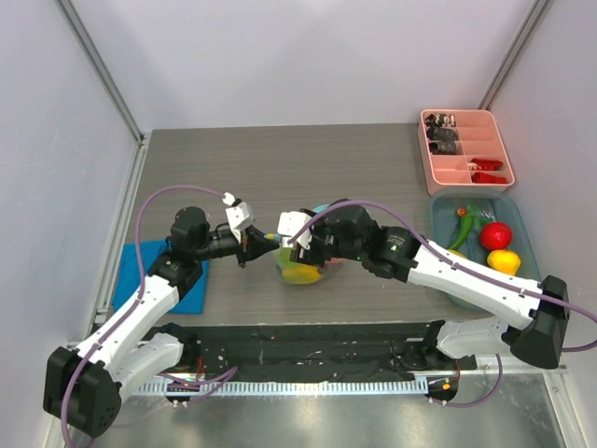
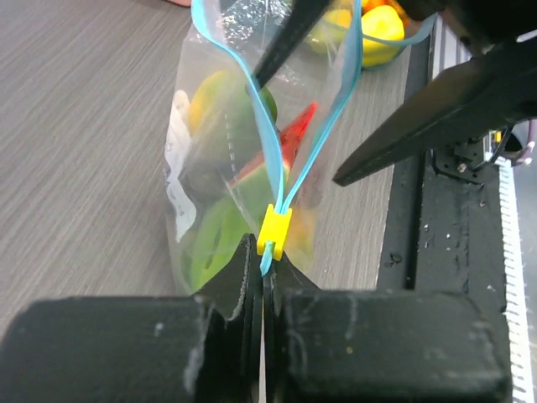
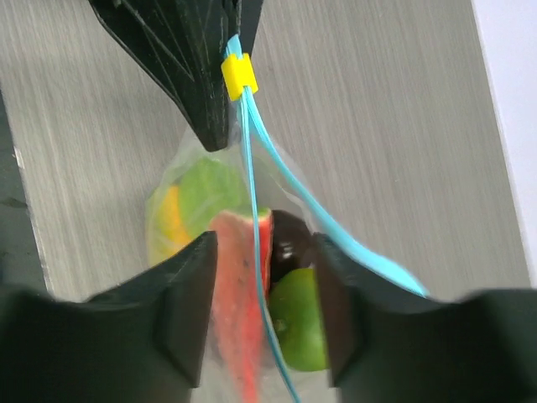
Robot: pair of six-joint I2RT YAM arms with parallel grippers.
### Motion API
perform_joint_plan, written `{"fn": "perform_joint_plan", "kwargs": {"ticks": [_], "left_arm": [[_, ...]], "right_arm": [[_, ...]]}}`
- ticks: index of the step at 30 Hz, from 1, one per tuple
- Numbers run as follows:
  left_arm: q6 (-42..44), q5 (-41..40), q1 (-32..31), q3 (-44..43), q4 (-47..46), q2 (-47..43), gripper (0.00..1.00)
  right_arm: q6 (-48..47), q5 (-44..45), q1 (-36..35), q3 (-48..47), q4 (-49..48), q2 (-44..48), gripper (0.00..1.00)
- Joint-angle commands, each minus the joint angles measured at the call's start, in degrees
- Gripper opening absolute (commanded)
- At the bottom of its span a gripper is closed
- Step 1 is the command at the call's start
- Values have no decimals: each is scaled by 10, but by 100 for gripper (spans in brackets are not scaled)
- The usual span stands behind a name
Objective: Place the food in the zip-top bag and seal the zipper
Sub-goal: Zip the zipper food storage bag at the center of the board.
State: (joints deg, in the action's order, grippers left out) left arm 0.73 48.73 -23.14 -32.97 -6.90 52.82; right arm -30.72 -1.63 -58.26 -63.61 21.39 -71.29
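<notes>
From above, the zip-top bag (image 1: 300, 272) sits mid-counter (image 1: 280, 159), a blue bin (image 1: 438, 207) at 3 o'clock. Left wrist: the left gripper (image 2: 264, 256) clamps the zipper (image 2: 267, 134) end by a yellow slider (image 2: 274, 231), so sealing seems in hand. Right wrist: the right gripper (image 3: 262, 252) gapes astride the bagged food (image 3: 239, 285); the slider, at 12 o'clock, needs drawing along.

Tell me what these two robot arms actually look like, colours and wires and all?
Both the left arm and the right arm have smooth white shells between chunky black joints, with black bases. A thin purple cable loops loosely along each. Their fingers are matte black, flat wedges tapering to narrow tips.
</notes>
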Motion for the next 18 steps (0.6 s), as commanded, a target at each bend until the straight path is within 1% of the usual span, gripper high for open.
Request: {"fn": "perform_joint_plan", "kwargs": {"ticks": [1,2,3,6,9,10,12,15,18], "left_arm": [[52,16,-1,-44,21,-3,1],[64,19,-1,-47,28,-2,0],[71,22,-1,-51,41,-3,0],[85,23,-1,-55,49,-6,0],[95,24,-1,-55,51,-10,0],[95,25,-1,-56,51,-10,0],[96,29,-1,-58,51,-10,0],[102,33,-2,-57,55,-17,0],[110,33,-2,-55,58,-22,0]], "right_arm": [[15,-40,0,-74,8,14,72],[20,-57,1,-84,11,14,76],[24,-95,1,-93,12,12,76],[36,-148,1,-118,8,2,76],[25,-188,0,-133,7,-18,74],[10,-202,0,-134,8,-27,71],[-4,-236,1,-133,8,-34,69],[-21,-245,1,-133,8,-48,64],[-33,-233,3,-141,8,-67,62]]}}
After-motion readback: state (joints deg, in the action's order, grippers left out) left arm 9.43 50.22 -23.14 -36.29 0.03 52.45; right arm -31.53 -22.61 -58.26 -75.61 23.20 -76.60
